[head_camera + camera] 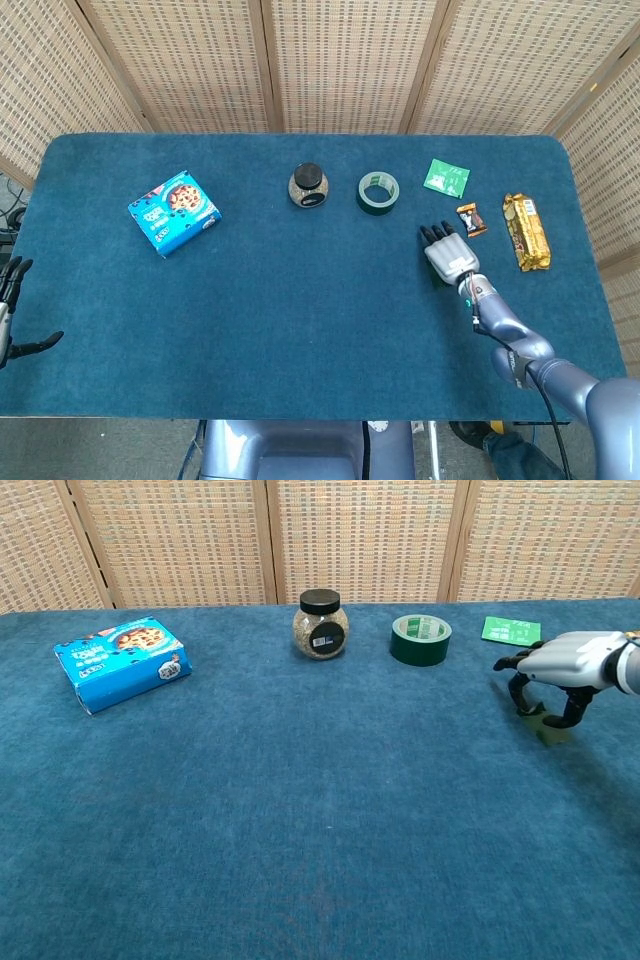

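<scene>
**Two hands, seven items on the blue table**

Two hands show in the head view. The right hand (pixel 447 254) hangs palm-down over the blue carpeted table top (pixel 300 320), fingers (pixel 519 688) curled downward and spread, grasping nothing — released. In the chest view its fingertips stand just above a small flat olive-green packet (pixel 551 730) on the cloth; whether they touch it cannot be told.

Next nearest item: a small brown-and-orange wrapped sweet (pixel 471 219), at 1 o'clock from the right hand, close beside it but apart. Further toward 3 o'clock lies a long gold-wrapped snack bar (pixel 526 231). At 12 o'clock lies a flat green sachet (pixel 446 177); at 10 o'clock, a dark green roll of tape (pixel 378 192) lying flat, then a round glass jar with a black lid (pixel 308 185), upright.

A blue cardboard biscuit box (pixel 174 212) lies well apart, toward 9 o'clock.

The left hand (pixel 12 310) sits off the table's left edge — fingers apart, holding nothing.
</scene>
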Motion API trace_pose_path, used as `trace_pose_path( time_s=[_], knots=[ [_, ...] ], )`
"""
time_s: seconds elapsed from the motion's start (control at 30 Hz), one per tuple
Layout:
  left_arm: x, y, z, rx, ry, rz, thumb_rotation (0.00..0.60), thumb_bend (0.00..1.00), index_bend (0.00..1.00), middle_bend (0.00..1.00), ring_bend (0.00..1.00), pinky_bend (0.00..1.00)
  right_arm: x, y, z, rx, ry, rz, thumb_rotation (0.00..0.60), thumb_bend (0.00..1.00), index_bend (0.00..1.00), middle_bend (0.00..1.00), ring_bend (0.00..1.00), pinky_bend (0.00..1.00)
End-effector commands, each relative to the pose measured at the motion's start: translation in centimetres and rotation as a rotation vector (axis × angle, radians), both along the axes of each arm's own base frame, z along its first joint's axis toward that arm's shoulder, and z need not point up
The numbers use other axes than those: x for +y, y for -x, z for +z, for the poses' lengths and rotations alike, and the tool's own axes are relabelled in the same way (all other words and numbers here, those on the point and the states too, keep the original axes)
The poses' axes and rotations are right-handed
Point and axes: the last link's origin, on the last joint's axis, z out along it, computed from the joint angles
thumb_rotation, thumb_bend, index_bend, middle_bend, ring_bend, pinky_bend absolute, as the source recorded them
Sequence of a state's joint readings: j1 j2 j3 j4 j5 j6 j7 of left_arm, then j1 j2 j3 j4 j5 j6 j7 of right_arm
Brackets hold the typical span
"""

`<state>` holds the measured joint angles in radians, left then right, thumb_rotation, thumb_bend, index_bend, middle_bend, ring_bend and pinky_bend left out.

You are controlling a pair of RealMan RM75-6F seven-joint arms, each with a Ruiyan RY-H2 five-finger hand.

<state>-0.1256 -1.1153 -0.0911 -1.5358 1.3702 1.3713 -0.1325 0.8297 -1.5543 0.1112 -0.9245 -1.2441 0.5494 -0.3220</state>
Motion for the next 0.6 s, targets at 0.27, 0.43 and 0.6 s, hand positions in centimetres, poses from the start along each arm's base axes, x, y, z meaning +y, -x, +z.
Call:
trace_pose_path(
  time_s=[0.27,0.43,0.6],
  knots=[
    [-0.02,-0.02,-0.04,0.002,0.0,0.001,0.6,0.0,0.0,0.0,0.0,0.0,0.56,-0.46,0.77,-0.017,0.039,0.03,0.6,0.47,0.42,0.0,0.0,0.0],
    [0.0,0.0,-0.07,0.003,0.001,0.002,0.6,0.0,0.0,0.0,0.0,0.0,0.6,-0.54,0.95,-0.021,0.056,0.048,0.6,0.47,0.42,0.0,0.0,0.0],
    [-0.02,0.0,-0.05,0.003,-0.001,0.002,0.6,0.0,0.0,0.0,0.0,0.0,0.23,-0.31,0.88,-0.024,0.08,0.054,0.6,0.47,0.42,0.0,0.0,0.0]
  ],
)
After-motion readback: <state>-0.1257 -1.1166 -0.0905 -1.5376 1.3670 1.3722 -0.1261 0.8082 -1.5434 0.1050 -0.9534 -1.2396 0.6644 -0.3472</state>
